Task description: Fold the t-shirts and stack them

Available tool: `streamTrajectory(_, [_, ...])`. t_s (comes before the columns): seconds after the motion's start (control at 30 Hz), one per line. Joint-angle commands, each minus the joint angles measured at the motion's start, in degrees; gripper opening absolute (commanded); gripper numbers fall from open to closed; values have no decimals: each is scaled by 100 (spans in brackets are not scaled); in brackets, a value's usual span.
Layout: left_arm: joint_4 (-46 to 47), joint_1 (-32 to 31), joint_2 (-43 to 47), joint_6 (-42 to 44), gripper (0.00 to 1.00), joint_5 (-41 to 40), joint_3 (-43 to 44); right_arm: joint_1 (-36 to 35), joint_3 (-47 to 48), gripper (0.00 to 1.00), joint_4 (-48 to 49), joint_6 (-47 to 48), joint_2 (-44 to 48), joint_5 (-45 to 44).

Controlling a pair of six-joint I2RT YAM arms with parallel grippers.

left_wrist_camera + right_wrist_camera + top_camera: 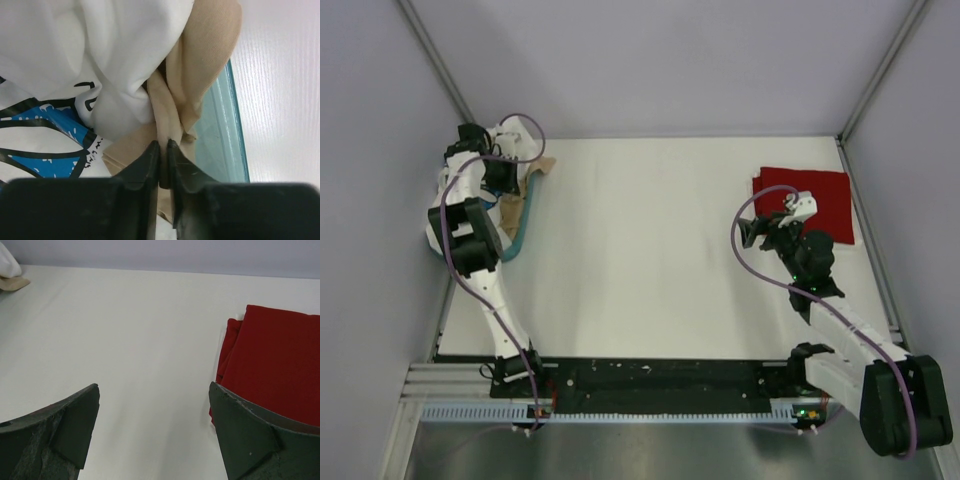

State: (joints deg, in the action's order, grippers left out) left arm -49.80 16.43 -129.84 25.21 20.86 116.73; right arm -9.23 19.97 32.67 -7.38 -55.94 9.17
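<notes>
The tan t-shirt [210, 60] hangs bunched over the edge of a teal bin [225, 140] at the far left. My left gripper [163, 146] is shut on a fold of it. In the top view the left gripper [505, 182] sits at the bin, with a tan corner [542, 168] showing. The white t-shirt [120, 55] with the blue print lies bunched beside the tan one. The dark red t-shirt [808, 200] lies folded at the far right and also shows in the right wrist view [275, 355]. My right gripper [758, 232] is open and empty above the table, just left of it [155, 400].
The teal bin's rim [520, 228] runs along the table's left side. Walls close in the table on the left, back and right. The white tabletop [650, 250] spreads between the two arms. A bit of cloth [9, 275] shows far off in the right wrist view.
</notes>
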Motion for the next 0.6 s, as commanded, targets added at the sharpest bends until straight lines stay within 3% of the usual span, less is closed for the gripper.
streamTrajectory(0.0, [-100, -43, -15, -51, 0, -47, 307, 1, 324, 88, 302, 114, -22, 50])
streamTrajectory(0.23, [-56, -43, 914, -130, 0, -91, 202, -8, 385, 88, 223, 122, 31, 94])
streamTrajectory(0.4, [216, -34, 2443, -113, 0, -345, -272, 1, 359, 88, 170, 105, 145, 103])
streamTrajectory(0.57, [1110, -8, 4209, -26, 0, -1258, -536, 1, 350, 88, 126, 87, 329, 164])
